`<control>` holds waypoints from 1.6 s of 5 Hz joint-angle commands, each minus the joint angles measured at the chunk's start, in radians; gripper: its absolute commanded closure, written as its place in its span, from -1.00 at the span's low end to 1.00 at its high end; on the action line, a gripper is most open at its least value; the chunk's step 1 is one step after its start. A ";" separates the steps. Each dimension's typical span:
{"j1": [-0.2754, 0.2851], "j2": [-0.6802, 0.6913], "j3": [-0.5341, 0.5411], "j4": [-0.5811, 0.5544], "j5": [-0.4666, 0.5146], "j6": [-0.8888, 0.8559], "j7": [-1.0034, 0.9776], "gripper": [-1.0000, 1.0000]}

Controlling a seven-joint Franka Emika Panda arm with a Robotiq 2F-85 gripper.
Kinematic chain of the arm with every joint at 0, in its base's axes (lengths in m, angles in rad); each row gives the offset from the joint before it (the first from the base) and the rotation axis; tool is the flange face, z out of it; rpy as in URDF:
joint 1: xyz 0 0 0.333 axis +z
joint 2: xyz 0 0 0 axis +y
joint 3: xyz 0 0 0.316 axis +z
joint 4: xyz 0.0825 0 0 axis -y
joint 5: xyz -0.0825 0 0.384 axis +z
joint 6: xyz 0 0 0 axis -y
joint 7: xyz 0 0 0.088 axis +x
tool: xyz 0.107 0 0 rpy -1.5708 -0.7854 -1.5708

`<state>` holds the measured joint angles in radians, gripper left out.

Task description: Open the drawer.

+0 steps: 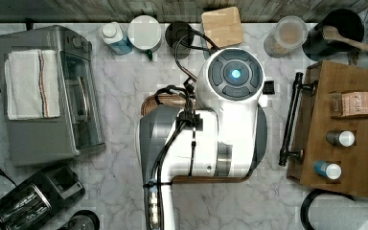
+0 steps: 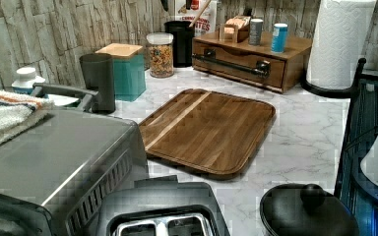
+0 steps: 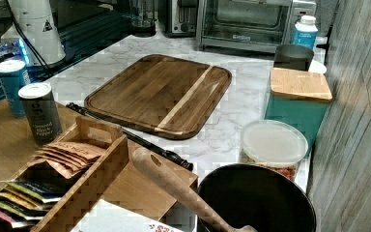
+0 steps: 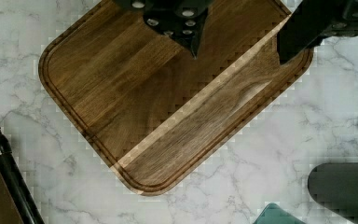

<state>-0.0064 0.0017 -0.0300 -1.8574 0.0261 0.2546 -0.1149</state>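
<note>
Gripper above the board, drawer off to the side

Fingers (image 4: 293,39) are seen spread apart in the wrist view, holding nothing, with the gripper (image 4: 240,46) poised over the cutting board (image 4: 168,102). Beyond the board's edge, across a strip of marble counter (image 4: 270,158), the black bar handle (image 4: 7,172) of the drawer (image 2: 236,61) is seen, well apart from the fingers. The drawer is shut flush in its wooden cabinet (image 2: 295,59), at the top view's right.

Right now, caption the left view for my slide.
Closed drawer with black bar handle behind the cutting board on marble counter.
</note>
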 commanded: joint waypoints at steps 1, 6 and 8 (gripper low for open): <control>-0.003 -0.001 -0.002 -0.016 0.007 0.001 -0.001 -1.00; -0.116 0.086 -0.184 -0.095 0.010 0.287 -0.609 -1.00; -0.136 0.146 -0.213 -0.091 -0.034 0.389 -0.658 -1.00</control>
<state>-0.1481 0.1473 -0.2297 -1.9951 -0.0065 0.5835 -0.6924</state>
